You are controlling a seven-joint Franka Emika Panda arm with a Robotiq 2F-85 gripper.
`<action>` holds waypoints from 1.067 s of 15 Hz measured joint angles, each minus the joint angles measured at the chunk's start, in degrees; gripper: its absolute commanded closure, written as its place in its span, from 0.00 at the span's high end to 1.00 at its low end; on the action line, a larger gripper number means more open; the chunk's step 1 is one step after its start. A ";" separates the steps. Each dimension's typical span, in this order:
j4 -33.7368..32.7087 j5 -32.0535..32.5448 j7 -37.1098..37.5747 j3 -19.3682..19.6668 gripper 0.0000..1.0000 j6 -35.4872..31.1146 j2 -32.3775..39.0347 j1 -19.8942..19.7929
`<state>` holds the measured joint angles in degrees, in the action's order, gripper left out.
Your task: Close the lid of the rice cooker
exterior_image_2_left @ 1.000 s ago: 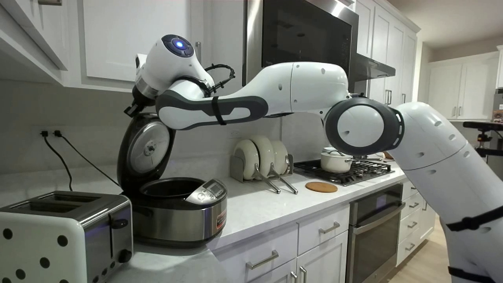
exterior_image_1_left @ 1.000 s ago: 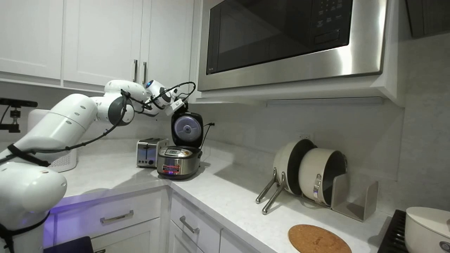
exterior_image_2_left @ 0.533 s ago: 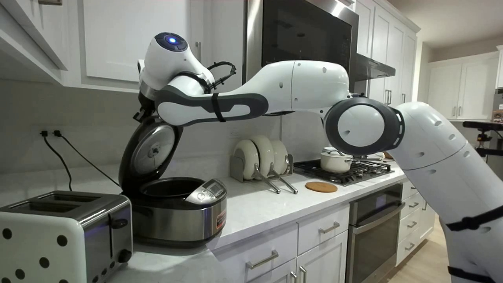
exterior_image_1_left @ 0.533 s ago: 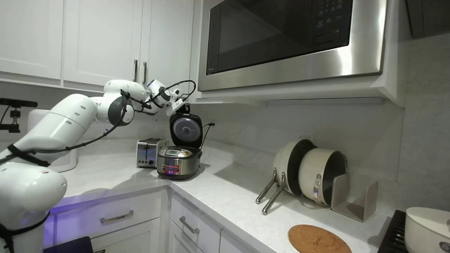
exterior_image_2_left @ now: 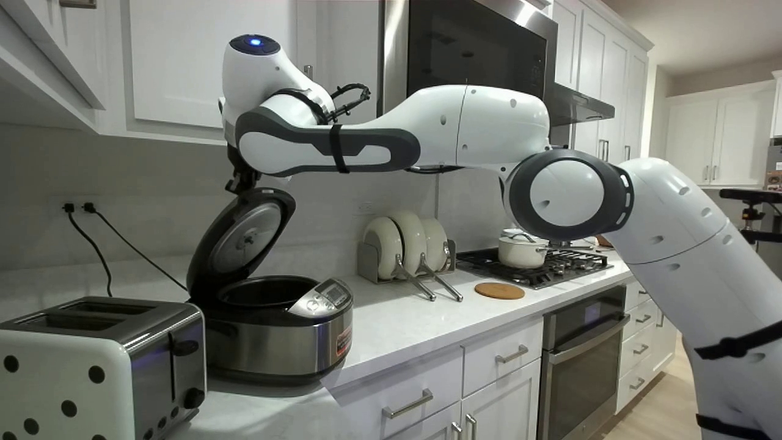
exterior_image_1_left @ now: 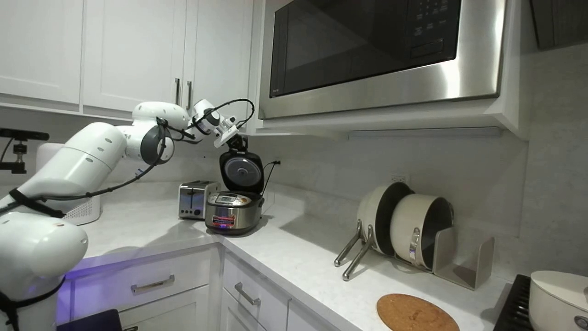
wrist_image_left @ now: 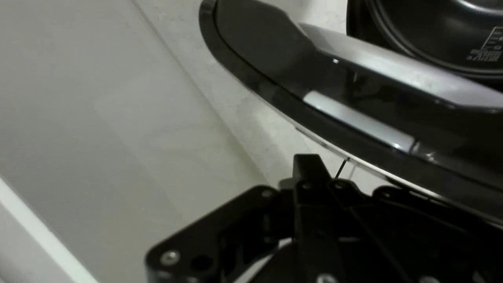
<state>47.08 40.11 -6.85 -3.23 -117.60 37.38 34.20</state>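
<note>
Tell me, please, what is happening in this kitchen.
A robot arm is working at the rice cooker, which stands on the counter beside the toaster. The lid stands open, and the inner pot shows in the wrist view. The closed gripper is just behind the lid's upper edge; whether it touches is hard to tell. It is probably there to push the lid down; the cooker is not closed yet.

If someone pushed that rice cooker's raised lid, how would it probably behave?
The lid would probably swing, not slide: it's joined to the rice cooker opposite the control panel. It looks thick and rigid, so bending seems unlikely. The glossy rim hints a push might slip.
</note>
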 measured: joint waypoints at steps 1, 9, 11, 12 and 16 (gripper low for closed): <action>-0.18 -1.04 -0.85 -0.35 0.00 1.89 -0.04 -0.02; -0.09 -7.52 -3.38 -1.10 0.00 14.18 -0.18 -0.86; 0.06 -8.74 -3.42 -1.13 0.00 15.96 -0.17 -1.24; 0.14 -9.35 -3.44 -1.14 0.00 16.66 -0.15 -1.45; 0.94 -12.54 -3.47 -1.19 0.00 19.80 -0.08 -2.54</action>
<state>48.02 27.57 -10.32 -4.42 -97.80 37.31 31.67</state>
